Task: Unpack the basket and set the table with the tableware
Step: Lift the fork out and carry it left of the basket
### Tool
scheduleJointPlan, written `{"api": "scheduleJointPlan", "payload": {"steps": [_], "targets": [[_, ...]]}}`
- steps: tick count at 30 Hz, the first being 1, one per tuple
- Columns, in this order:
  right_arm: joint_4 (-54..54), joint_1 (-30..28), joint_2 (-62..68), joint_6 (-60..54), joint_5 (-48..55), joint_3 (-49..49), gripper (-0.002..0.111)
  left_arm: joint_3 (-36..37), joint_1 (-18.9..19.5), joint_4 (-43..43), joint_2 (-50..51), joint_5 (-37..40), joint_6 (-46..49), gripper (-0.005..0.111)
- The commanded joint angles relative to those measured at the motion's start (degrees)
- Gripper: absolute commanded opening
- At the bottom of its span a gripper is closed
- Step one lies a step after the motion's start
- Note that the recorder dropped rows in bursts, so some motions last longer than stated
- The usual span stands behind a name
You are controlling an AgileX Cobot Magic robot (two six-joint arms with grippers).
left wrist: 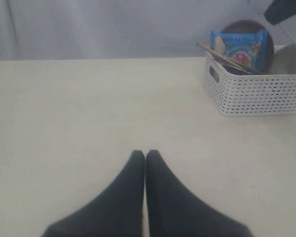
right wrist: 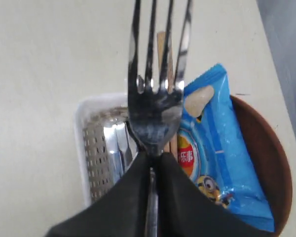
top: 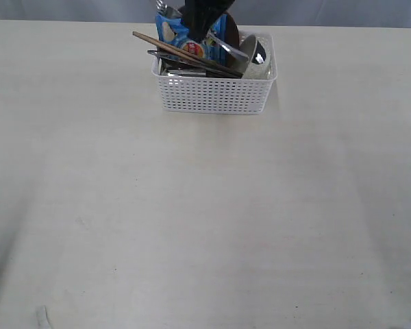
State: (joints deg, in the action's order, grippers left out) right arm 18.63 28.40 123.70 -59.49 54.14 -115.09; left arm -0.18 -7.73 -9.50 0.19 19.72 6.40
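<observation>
Pale cream table point(top: 205, 226) fills the exterior view, and the white basket point(top: 216, 94) sits at its far edge, near the middle. The right arm above it is cut off by the top of the frame, so its grip cannot be read from there. The basket's contents overlap in a crowded pile; only the wooden chopsticks point(top: 185, 53), lying slantwise across the rim, and the blue chips packet point(top: 192, 34) stand out clearly.

In the right wrist view, the right gripper point(right wrist: 152, 165) is clamped on the steel fork point(right wrist: 155, 94) just below its head. The handle sticks out past the dark fingers. The fork's long axis runs crosswise to the fingers, tines pointing out to one side, above the basket. The brown plate point(right wrist: 266, 153) shows only partly, behind the packet.

The left gripper point(left wrist: 145, 154) hovers over bare table, well apart from the basket, fingertips pressed together on nothing.
</observation>
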Motion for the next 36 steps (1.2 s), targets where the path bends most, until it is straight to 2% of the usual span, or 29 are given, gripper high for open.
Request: {"api": "scheduleJointPlan", "payload": {"steps": [1,7,11,15,22,29,36], "targets": [[5.9,0.7,-4.0,2.7,1.6,-0.1,0.0,0.2,-0.4,0.3,-0.2,-0.1,-0.2,0.0],[4.7,6.8,-6.1,21.1,7.7,-0.1,0.0,0.2,-0.4,0.3,-0.2,-0.1,-0.2,0.0],[-3.0,12.6,-6.0,34.9,13.1,0.1,0.0,0.2,-0.4,0.3,-0.2,-0.1,-0.1,0.0],[-4.3,16.1,-5.8,45.4,15.0,0.1,0.0,0.2,-0.4,0.3,-0.2,-0.1,-0.1,0.0],[-4.5,20.5,-4.8,60.0,11.9,1.7,0.0,0.2,-0.4,0.3,-0.2,-0.1,-0.1,0.0],[-5.2,24.4,-4.8,72.8,-1.1,14.0,0.0,0.2,-0.4,0.3,-0.2,-0.1,-0.1,0.0],[-5.1,24.4,-4.8,84.3,-9.6,23.9,0.0,0.2,-0.4,0.3,-0.2,-0.1,-0.1,0.0]]}}
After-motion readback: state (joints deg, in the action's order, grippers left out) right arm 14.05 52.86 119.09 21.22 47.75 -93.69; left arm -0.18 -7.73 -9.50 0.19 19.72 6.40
